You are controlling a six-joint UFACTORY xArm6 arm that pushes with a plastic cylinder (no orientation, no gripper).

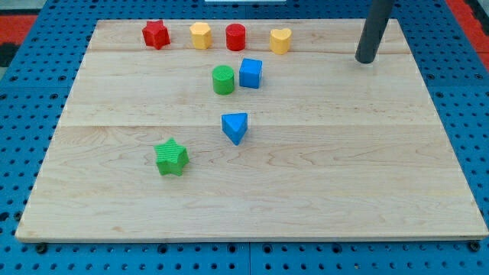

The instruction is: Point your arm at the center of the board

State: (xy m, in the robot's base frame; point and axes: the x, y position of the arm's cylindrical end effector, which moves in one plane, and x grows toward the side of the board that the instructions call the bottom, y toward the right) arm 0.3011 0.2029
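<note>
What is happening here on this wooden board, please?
A robot arm with a dark rod works over a light wooden board. My tip rests near the view's top right corner, apart from all blocks. Along the top stand a red star block, a yellow hexagon block, a red cylinder block and a yellow heart block. The centre, where the arm should point, is not yet reached.

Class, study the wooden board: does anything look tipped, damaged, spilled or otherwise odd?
Nothing stands out. All eight blocks sit flat and undamaged on the wooden board, four in a row along the view's top. My tip rests near the top right, apart from every block; the yellow heart-shaped block is nearest.
</note>
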